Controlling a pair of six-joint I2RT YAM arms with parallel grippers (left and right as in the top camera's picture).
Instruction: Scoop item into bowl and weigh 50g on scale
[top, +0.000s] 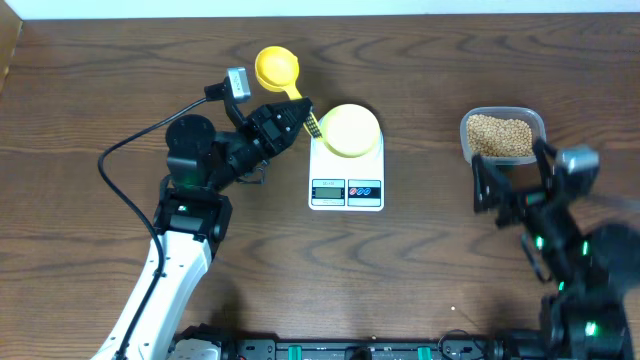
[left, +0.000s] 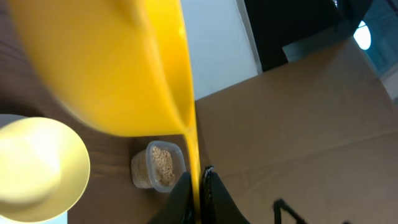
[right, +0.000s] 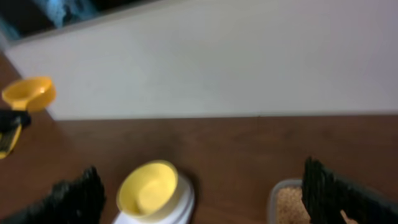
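Left gripper (top: 300, 115) clamps the handle of the yellow scoop (top: 277, 68) by the far edge of the table (top: 420, 60), right gripper (top: 508, 160) gapes released beside the clear container (top: 465, 140) near its right edge, whose beans (top: 500, 135) look light, hard and roll-prone, best lifted by scooping underneath, never pinched.

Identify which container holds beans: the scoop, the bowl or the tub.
The clear plastic tub on the right, filled with tan beans. The bowl on the scale and the yellow scoop both show bare insides.
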